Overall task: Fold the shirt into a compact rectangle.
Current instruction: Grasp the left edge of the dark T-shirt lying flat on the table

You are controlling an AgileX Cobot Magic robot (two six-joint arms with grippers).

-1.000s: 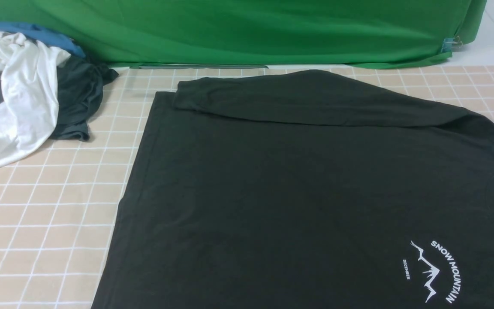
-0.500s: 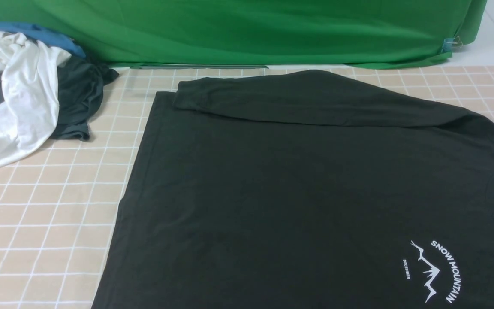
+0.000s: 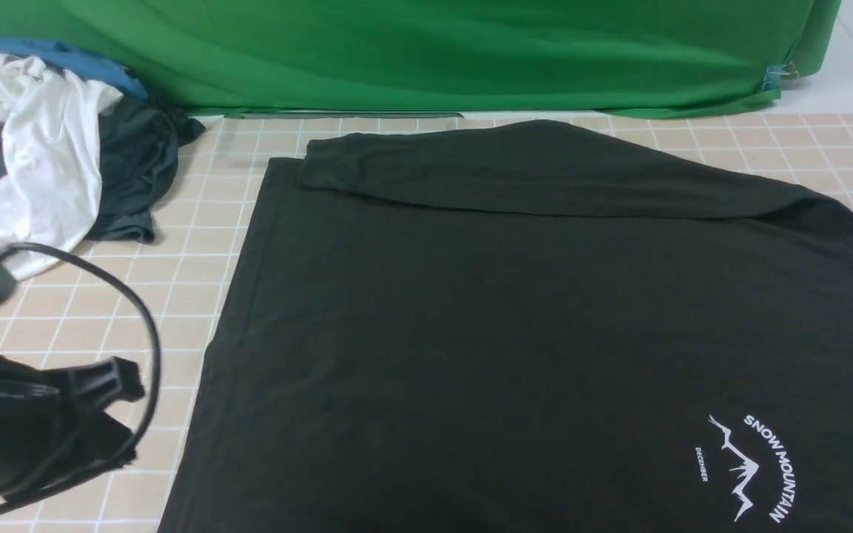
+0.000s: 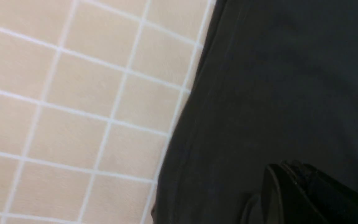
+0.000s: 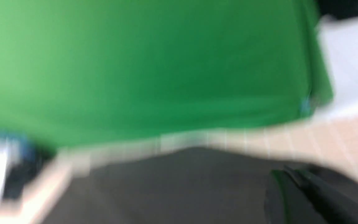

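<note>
Bare tiled table [image 3: 175, 296] lies along the black shirt's [image 3: 508, 333] nine o'clock edge, with a narrower strip past twelve. The shirt spreads flat across the centre, its far sleeve folded inward, logo near four o'clock. Left gripper [image 4: 294, 174] is closed, apparently empty, over the cloth; right gripper [image 5: 294, 177], blurred, is closed too, its hold unclear.

A beige gridded surface [image 3: 138, 296] bears a black shirt [image 3: 471, 333] and bunched clothes [image 3: 49, 148].
</note>
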